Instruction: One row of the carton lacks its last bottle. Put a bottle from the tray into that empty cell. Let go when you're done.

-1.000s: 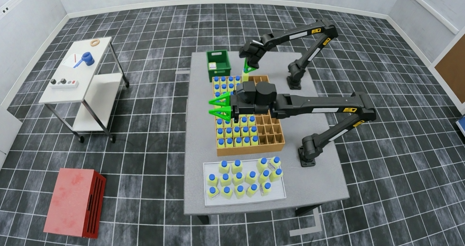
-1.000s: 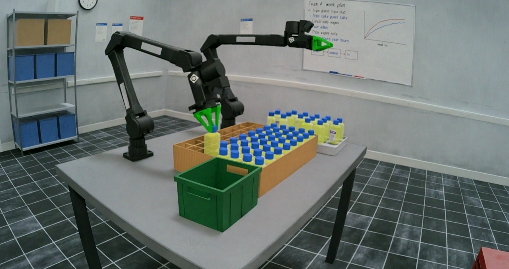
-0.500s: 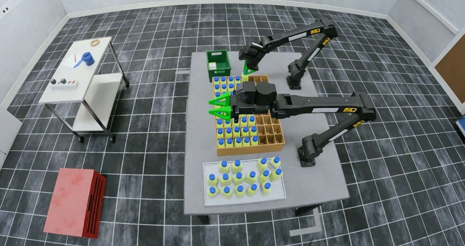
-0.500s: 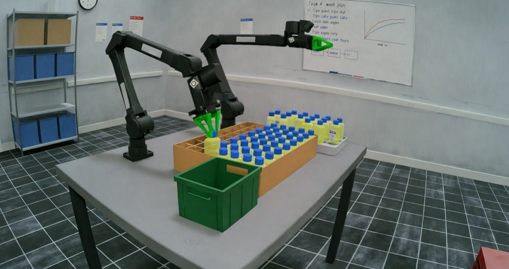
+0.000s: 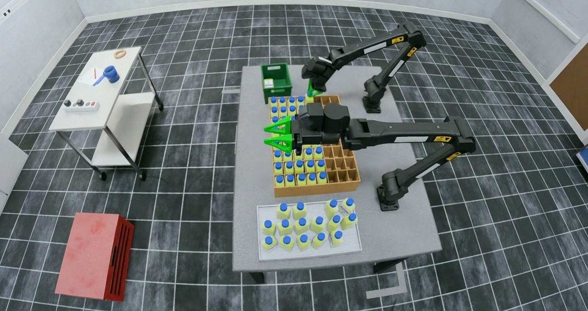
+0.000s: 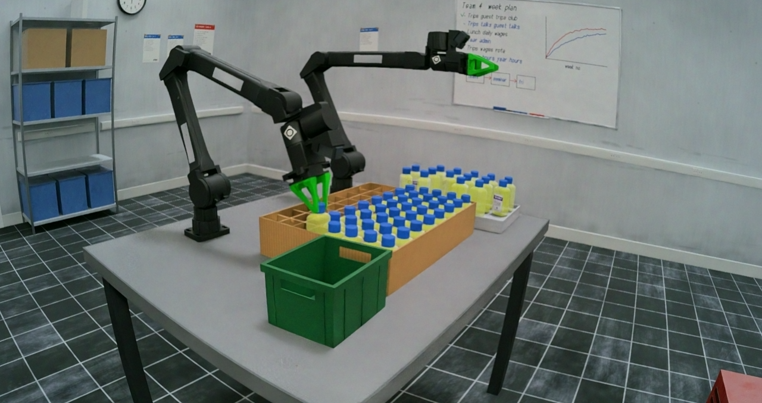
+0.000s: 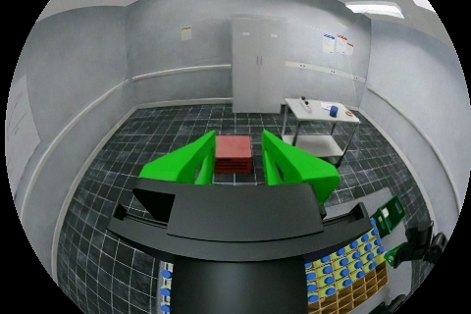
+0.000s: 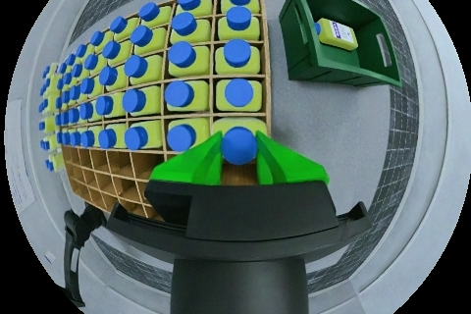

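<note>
Both arms are matte black, the left arm point(image 5: 404, 132) point(image 6: 367, 59) and the right arm point(image 5: 370, 50) point(image 6: 234, 81) alike, with long, slim links, bulky rounded joints and square base plates; pale rectangular panels and yellow labels with black print mark the links, a white diamond with a dark ring sits near each wrist, and the left gripper point(image 5: 278, 135) point(image 6: 497, 68) point(image 7: 238, 136) and right gripper point(image 5: 311, 96) point(image 6: 318, 210) point(image 8: 238, 136) have bright green, tapering fingers with triangular cutouts
</note>
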{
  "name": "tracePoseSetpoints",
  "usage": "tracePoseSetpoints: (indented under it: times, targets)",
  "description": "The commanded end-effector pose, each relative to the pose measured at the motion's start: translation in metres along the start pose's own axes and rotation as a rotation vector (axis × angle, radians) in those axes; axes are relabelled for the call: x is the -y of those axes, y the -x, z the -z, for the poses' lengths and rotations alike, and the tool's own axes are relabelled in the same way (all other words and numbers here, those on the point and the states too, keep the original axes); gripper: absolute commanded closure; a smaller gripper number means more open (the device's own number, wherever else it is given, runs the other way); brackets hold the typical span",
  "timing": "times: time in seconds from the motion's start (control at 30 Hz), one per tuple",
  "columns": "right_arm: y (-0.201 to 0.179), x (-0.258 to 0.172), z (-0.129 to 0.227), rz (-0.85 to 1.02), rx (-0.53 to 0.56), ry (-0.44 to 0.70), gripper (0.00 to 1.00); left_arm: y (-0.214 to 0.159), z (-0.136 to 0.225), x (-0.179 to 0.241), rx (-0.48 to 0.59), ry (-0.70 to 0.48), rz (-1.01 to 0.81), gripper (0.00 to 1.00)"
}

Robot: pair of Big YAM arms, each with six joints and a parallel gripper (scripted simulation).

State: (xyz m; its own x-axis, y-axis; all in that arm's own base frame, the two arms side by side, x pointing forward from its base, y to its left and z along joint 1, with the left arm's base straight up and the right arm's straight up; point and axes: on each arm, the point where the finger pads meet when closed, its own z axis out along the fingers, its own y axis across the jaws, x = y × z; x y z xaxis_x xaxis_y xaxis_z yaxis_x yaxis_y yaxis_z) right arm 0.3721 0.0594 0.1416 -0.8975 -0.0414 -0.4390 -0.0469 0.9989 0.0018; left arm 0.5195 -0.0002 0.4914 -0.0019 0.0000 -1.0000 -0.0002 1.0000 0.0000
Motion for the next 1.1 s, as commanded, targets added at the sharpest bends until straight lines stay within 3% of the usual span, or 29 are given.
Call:
tracePoseSetpoints:
  times: [0.0,0.13,0.17,0.23,0.27,0.3,0.47,0.63,0.67,0.7,0.8,0.9,1.07]
  targets:
    - [0.014,0.006,-0.005,-0.013,0.039,-0.006,0.71,0.048,-0.003,0.003,0.084,-0.001,-0.01,0.58]
    - [0.011,0.006,-0.005,-0.014,0.055,-0.005,0.71,0.048,-0.003,0.003,0.084,-0.001,-0.01,0.58]
    - [0.034,0.004,0.014,-0.017,0.107,0.002,0.71,0.048,-0.003,0.003,0.084,-0.001,-0.01,0.58]
    - [0.034,0.004,0.014,-0.017,0.107,0.002,0.71,0.048,-0.003,0.003,0.084,-0.001,-0.01,0.58]
    - [0.007,0.003,-0.011,-0.009,0.041,-0.002,0.71,0.048,-0.003,0.003,0.084,-0.001,-0.01,0.58]
    - [0.002,0.007,-0.016,-0.013,0.027,-0.008,0.71,0.048,-0.003,0.003,0.084,-0.001,-0.01,0.58]
    - [-0.002,0.007,-0.024,-0.013,0.031,-0.007,0.71,0.048,-0.003,0.003,0.084,-0.001,-0.01,0.58]
    - [0.028,0.0,-0.013,-0.014,0.084,0.005,0.71,0.048,-0.003,0.003,0.084,-0.001,-0.01,0.58]
    - [0.002,0.002,-0.025,-0.006,0.044,0.001,0.71,0.048,-0.003,0.003,0.084,-0.001,-0.01,0.58]
    - [0.034,-0.001,-0.006,-0.009,0.104,0.009,0.71,0.048,-0.003,0.003,0.084,-0.001,-0.01,0.58]
    - [0.034,0.0,-0.002,-0.011,0.113,0.009,0.71,0.048,-0.003,0.003,0.084,-0.001,-0.01,0.58]
    - [0.001,0.001,-0.018,-0.002,0.064,0.005,0.71,0.048,-0.003,0.003,0.084,-0.001,-0.01,0.58]
    - [-0.001,-0.001,-0.02,-0.005,0.064,0.008,0.71,0.048,-0.003,0.003,0.084,-0.001,-0.01,0.58]
